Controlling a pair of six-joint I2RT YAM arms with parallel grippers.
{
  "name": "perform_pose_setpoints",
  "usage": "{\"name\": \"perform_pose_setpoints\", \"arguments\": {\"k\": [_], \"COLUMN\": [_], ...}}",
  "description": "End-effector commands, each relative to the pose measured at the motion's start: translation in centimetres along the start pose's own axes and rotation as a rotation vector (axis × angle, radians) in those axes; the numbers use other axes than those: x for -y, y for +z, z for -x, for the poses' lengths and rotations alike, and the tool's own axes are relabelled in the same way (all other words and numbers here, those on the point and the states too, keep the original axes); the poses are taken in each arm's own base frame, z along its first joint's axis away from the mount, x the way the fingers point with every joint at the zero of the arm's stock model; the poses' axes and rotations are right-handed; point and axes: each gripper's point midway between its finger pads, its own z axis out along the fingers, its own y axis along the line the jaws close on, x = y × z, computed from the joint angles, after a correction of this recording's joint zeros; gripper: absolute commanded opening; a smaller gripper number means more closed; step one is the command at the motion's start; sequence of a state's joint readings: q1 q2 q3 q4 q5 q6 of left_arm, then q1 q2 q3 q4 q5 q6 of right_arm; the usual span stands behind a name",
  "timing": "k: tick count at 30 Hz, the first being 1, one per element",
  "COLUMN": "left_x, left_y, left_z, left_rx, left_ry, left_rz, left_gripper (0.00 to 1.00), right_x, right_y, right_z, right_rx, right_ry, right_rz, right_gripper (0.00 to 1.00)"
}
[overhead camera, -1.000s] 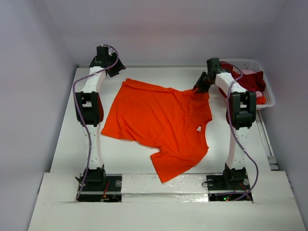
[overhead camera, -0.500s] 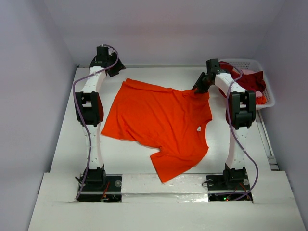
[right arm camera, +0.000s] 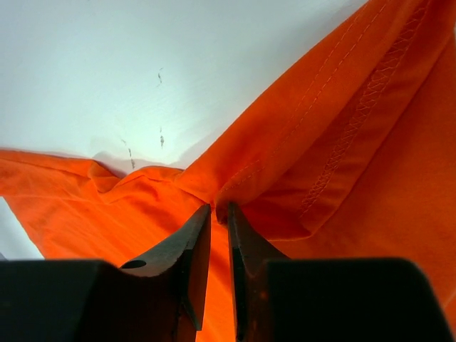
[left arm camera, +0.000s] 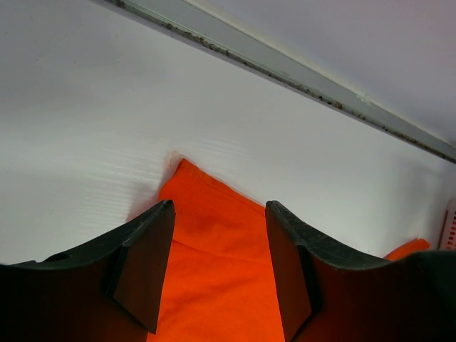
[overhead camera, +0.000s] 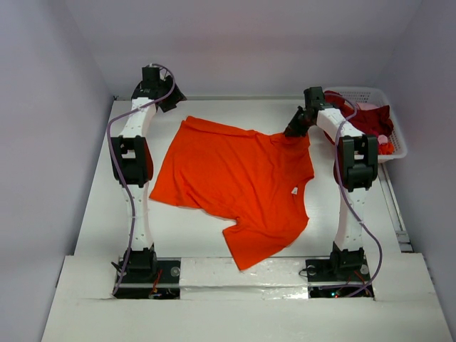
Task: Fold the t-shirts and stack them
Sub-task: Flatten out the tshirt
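Observation:
The bright orange t-shirt (overhead camera: pixel 235 182) lies spread and slightly skewed across the middle of the table. My right gripper (overhead camera: pixel 291 133) sits at its far right edge, by a bunched sleeve seam. In the right wrist view the narrow jaws of the right gripper (right arm camera: pixel 219 208) pinch a raised fold of the orange t-shirt (right arm camera: pixel 342 142). My left gripper (overhead camera: pixel 173 100) hovers at the back left, open; the left gripper (left arm camera: pixel 219 210) frames the far corner of the orange t-shirt (left arm camera: pixel 214 271) without touching it. Dark red t-shirts (overhead camera: pixel 372 120) and a pinkish one (overhead camera: pixel 368 107) fill the basket.
A white lattice basket (overhead camera: pixel 400 146) stands at the back right, just beyond the right arm. The back wall's sill (left arm camera: pixel 299 78) runs close behind the left gripper. White table surface (overhead camera: pixel 192 228) shows left of and in front of the shirt.
The right gripper's jaws have narrowed onto the fold at the shirt's far right edge and the wrist shifted slightly. The left arm and the shirt's lay are unchanged.

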State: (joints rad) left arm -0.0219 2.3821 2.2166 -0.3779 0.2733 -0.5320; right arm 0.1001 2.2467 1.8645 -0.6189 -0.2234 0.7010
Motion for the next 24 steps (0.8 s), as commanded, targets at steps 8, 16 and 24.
{"name": "perform_pose_setpoints", "arguments": {"k": [8,16,24], "left_x": [1.6,0.7,0.1], "left_y": [-0.5,-0.7,0.4], "left_z": [2.7,3.6,3.5], "left_rx": [0.061,0.077,0.073], "left_ry": [0.017,0.007,-0.007], "left_rz": [-0.071,-0.059,-0.079], "left_gripper": [0.51,0.51,0.49], "right_x": [-1.6,-1.6,-2.2], "right_y": [0.4,0.6,0.2], "right_z": [0.6,0.5,0.4], "right_rx": [0.020,0.017,0.022], "right_ry": [-0.012,-0.006,-0.021], "right_rz": [0.050,0.053,0.060], "right_gripper": [0.16,0.01,0.00]}}
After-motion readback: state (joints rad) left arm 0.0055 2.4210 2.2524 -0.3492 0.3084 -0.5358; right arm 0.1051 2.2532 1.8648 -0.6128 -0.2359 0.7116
